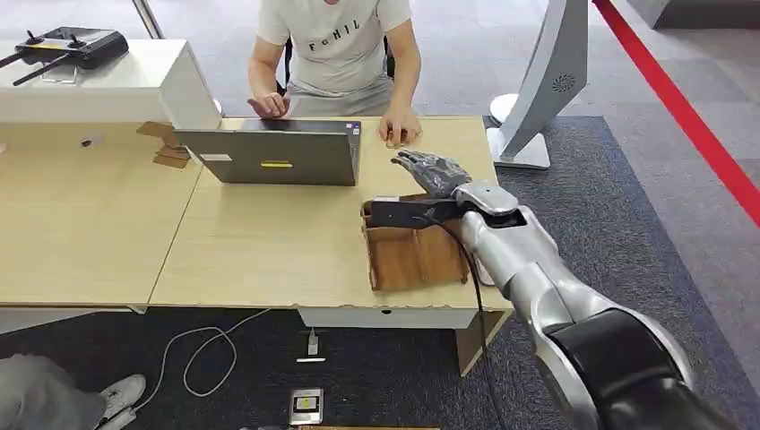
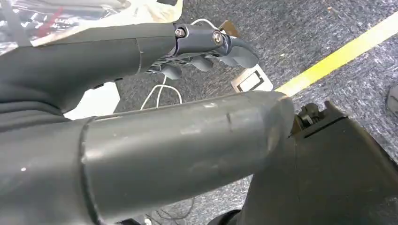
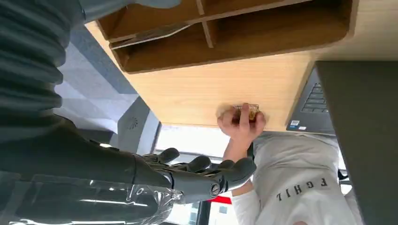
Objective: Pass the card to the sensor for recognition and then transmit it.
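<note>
Our right hand (image 1: 432, 172), fingers spread and holding nothing, reaches over the table (image 1: 269, 242) toward the card (image 3: 248, 111) lying just ahead under the seated person's hand (image 1: 400, 131)

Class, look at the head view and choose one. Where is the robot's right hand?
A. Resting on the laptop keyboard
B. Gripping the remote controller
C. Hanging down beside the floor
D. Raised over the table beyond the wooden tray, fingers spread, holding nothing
D: the right hand is stretched out above the table past the wooden tray, toward the seated person's hand, with its fingers apart and nothing in them.
</note>
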`<state>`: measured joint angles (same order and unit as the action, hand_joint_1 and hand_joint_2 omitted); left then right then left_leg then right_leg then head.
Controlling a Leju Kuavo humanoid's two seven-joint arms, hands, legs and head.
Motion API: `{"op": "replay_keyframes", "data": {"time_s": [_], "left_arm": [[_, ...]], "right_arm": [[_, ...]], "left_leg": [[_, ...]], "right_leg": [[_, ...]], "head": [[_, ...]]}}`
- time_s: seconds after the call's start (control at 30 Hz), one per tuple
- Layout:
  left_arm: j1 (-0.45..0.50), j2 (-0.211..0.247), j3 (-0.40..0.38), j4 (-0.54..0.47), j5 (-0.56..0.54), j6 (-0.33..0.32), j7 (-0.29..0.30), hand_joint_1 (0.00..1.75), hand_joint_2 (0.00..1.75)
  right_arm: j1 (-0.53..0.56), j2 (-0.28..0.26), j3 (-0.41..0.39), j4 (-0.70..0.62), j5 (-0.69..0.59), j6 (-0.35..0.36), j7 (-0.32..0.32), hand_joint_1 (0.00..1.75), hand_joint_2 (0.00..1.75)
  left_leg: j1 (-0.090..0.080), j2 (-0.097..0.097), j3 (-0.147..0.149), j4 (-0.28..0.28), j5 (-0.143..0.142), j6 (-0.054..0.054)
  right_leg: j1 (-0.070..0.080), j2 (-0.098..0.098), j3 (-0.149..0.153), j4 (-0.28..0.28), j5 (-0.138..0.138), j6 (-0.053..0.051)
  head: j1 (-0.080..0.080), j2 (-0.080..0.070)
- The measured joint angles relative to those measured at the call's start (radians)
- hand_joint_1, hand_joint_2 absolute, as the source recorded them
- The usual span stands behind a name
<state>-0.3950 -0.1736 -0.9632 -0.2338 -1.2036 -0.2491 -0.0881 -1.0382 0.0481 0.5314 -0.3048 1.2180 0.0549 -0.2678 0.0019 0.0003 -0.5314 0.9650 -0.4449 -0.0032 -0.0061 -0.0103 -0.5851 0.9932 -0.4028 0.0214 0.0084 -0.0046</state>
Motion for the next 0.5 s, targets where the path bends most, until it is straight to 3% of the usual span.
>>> {"op": "replay_keyframes", "data": {"time_s": [0.5], "left_arm": [[-0.001, -0.003, 0.000, -0.001, -0.015, -0.001, 0.000, 0.00, 0.00]], "right_arm": [[0.013, -0.036, 0.000, 0.000, 0.000, -0.001, 0.037, 0.00, 1.75]], "left_leg": [[0.000, 0.000, 0.000, 0.000, 0.000, 0.000]], "right_leg": [[0.000, 0.000, 0.000, 0.000, 0.000, 0.000]], "head": [[0.000, 0.000]]}}
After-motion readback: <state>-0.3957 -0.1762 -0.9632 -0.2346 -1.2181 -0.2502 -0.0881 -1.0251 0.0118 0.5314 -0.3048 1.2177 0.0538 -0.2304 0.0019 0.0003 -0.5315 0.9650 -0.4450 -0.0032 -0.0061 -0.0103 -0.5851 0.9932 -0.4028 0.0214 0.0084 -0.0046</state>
